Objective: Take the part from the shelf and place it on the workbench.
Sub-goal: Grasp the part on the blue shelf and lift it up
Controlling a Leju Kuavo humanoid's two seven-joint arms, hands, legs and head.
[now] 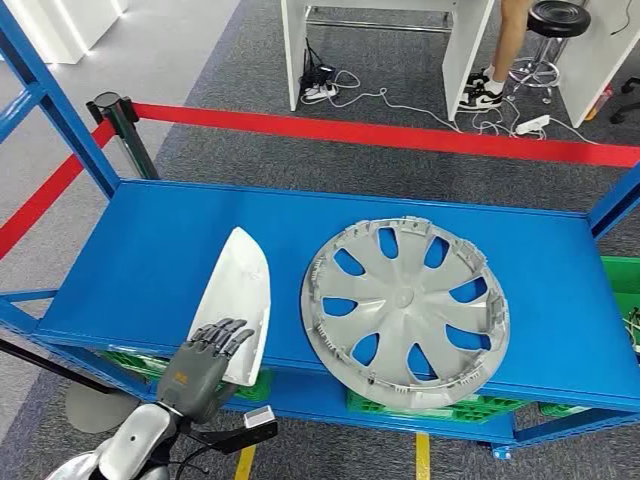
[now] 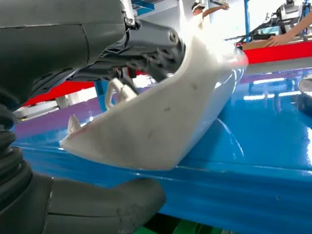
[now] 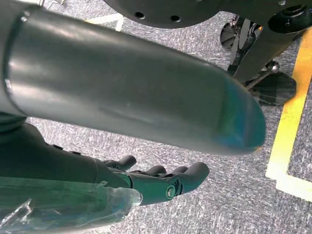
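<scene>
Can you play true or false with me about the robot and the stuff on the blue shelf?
1. The left robot hand is touching the white part. True: its fingers lie on top of the near end, with the thumb below, as the left wrist view shows.
2. The white part is on a workbench. False: it is at the front edge of the blue shelf.
3. A grey wheel cover lies on the shelf beside the white part. True.
4. The wheel cover is stacked on the white part. False: they lie apart, side by side.
5. The right robot hand holds the wheel cover. False: it hangs over grey carpet, fingers apart, holding nothing.
</scene>
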